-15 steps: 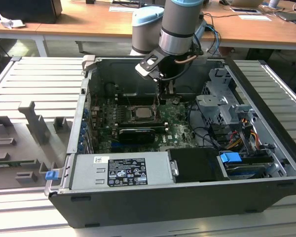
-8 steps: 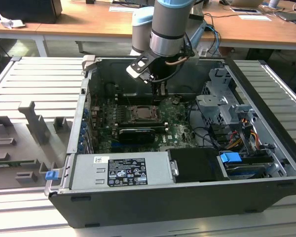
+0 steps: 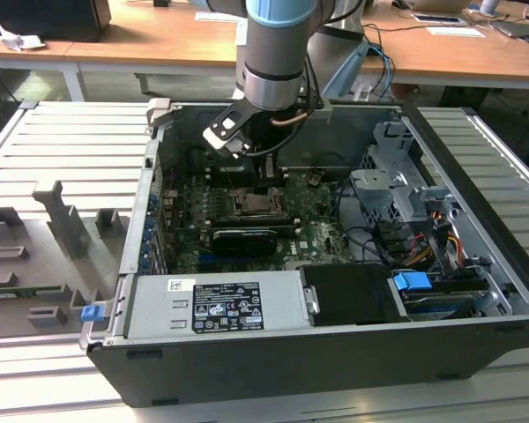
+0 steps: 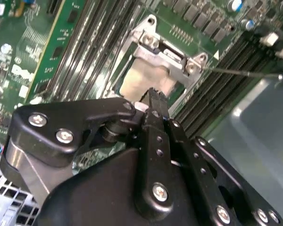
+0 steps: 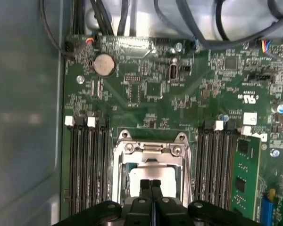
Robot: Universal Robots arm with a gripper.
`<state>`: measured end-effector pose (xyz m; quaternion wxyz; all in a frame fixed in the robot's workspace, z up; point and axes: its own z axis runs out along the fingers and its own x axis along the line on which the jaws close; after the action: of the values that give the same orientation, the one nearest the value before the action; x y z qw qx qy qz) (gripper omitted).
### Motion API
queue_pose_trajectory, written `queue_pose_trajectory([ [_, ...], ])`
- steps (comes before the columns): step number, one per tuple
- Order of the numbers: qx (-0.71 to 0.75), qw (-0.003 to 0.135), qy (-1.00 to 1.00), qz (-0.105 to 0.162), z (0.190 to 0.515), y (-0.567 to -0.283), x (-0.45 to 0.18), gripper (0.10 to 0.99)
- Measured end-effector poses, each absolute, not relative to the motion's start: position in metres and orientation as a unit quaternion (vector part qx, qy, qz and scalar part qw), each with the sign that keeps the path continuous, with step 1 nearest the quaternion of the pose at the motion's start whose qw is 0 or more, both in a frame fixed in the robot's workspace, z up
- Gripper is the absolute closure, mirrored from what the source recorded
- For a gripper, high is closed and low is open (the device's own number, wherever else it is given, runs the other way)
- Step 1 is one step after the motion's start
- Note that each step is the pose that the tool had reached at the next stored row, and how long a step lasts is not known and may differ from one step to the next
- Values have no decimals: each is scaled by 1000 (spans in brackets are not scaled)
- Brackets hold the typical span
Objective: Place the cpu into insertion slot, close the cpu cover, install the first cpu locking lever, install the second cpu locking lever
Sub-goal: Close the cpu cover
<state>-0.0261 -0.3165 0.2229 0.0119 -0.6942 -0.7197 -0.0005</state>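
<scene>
Your arm (image 3: pixel 278 44) stands almost vertical, and its grey and blue wrist (image 3: pixel 273 84) is directly above the gripper (image 3: pixel 269 181). The gripper points straight down. In both wrist views you can see its two black fingers (image 5: pixel 145 187) (image 4: pixel 159 106) closed, tip against tip. Behind the fingertips, the black links (image 4: pixel 66 127) are folded in toward the middle.

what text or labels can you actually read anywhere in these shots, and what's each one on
Black label on the grey power supply box, exterior view: dense print and symbols, too small to read.
White stickers on the green circuit board, first wrist view: blurred, unreadable.
White printing on the circuit board, second wrist view: blurred, unreadable.
Nothing here can be quoted with confidence.
</scene>
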Motion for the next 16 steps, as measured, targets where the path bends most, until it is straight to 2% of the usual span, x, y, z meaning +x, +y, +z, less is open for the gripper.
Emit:
queue_pose_trajectory([
  [16, -687, 11, -726, -3, 204, -310, -42, 980],
])
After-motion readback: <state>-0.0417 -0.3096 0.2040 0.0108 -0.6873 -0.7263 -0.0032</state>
